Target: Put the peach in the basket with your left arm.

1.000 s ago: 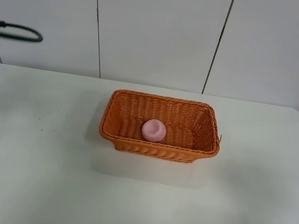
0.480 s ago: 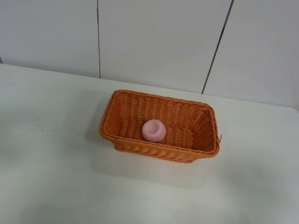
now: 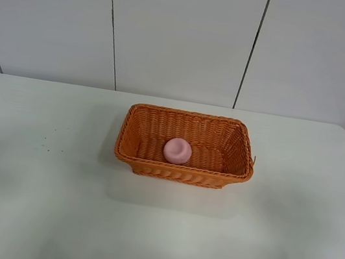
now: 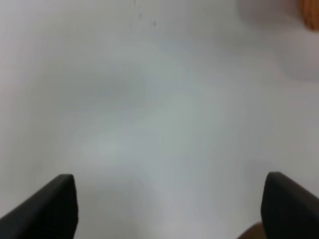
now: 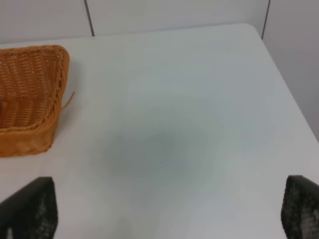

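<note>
Black left hand (image 4: pixel 169 209): fingers spread wide, holding nothing, poised over bare white counter (image 4: pixel 149 109). Right hand (image 5: pixel 169 214): likewise wide apart, empty, beside the basket's end. Basket (image 3: pixel 182 170): orange wicker, mid-counter. Peach (image 3: pixel 177 150): pale pink, resting on the basket floor. Probably light, soft-skinned, easily bruised; best gripped gently across its rounded sides.

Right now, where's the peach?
In the exterior high view the peach lies inside the basket near the table's middle, on the basket floor close to its front wall. No claw is near it.
</note>
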